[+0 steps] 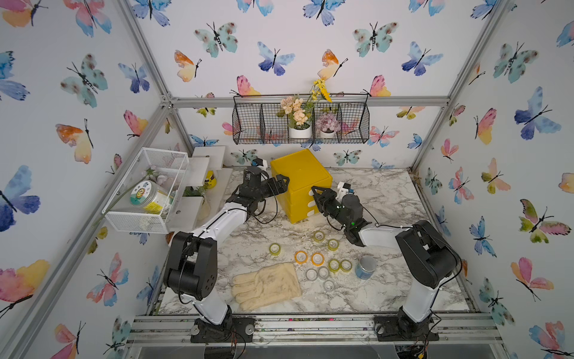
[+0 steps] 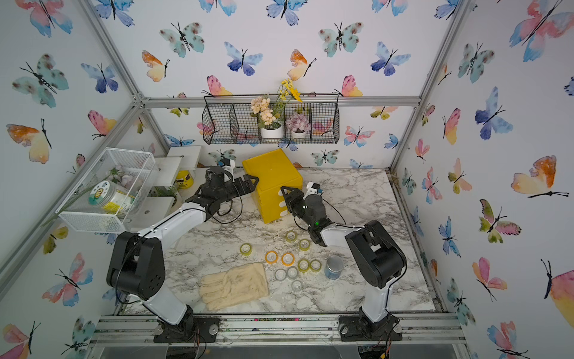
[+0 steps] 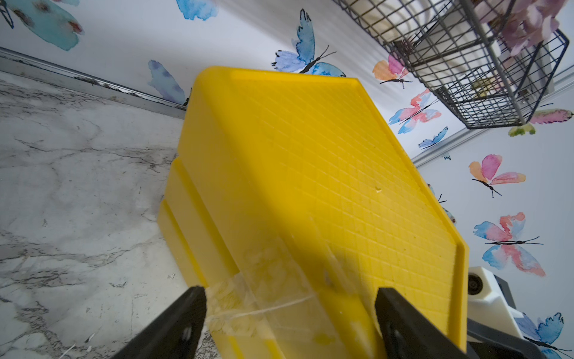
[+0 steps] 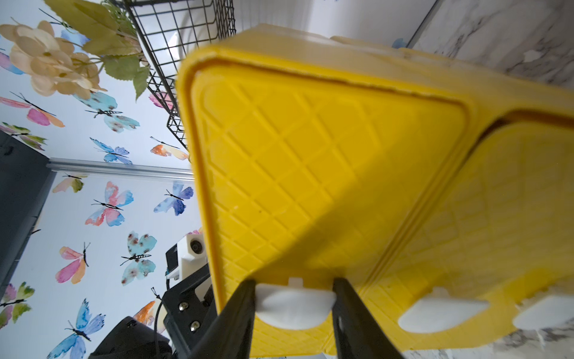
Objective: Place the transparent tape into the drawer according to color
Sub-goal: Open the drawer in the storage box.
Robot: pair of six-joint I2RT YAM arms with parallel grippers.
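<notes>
Transparent tape [image 1: 317,258] lay loose on the marble table [image 1: 388,199], none of it in a drawer yet. Yellow-green, orange and colourless rings sat scattered between the yellow drawer cabinet [image 1: 299,183] and the cream glove [image 1: 267,286], with a blue-grey tin [image 1: 366,266] just beside them.

We judged that sorting could not begin until a drawer stood open, and both arms were placed for exactly that. The right gripper [image 4: 294,289] pinched the white handle [image 4: 295,307] of the uppermost drawer, one jaw on each side of the tab. That gave it a firm hold for a straight pull outward. All three drawers looked closed in both top views.

The left gripper [image 3: 290,293] was spread wide, its jaws straddling an upper edge of the cabinet away from the handle side. We could not tell whether they touched the plastic. We read this as a brace, since a light cabinet would likely slide over the smooth table with the pull unless something held it back.

The rings lay well apart from both grippers, so we saw little risk of knocking them while the drawer was worked.
</notes>
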